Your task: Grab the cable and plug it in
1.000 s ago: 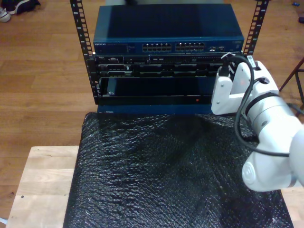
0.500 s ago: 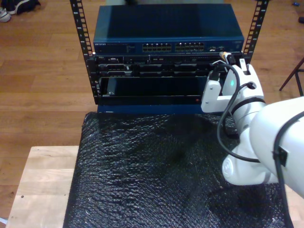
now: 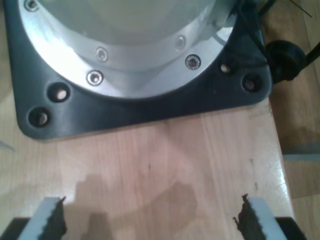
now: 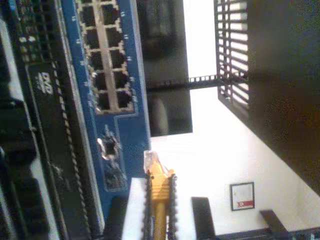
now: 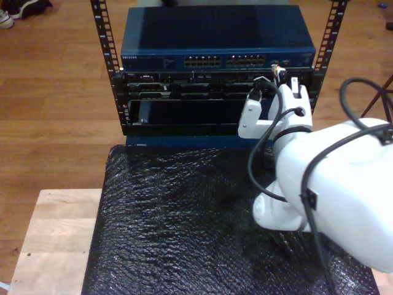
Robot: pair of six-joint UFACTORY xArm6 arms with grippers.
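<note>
Second wrist view cuts off the yellow cable below my second gripper's clenched fingers; its clear plug looks blurred. My first gripper gapes, grasping nothing.

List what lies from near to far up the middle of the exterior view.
Black padded mat → dark open rack shelf → blue network switch with its row of ports → wooden floor.

The exterior camera looked down from above the padded table toward the rack, the second wrist camera sat close to the same blue switch, and the first faced bare wood nearby.
</note>
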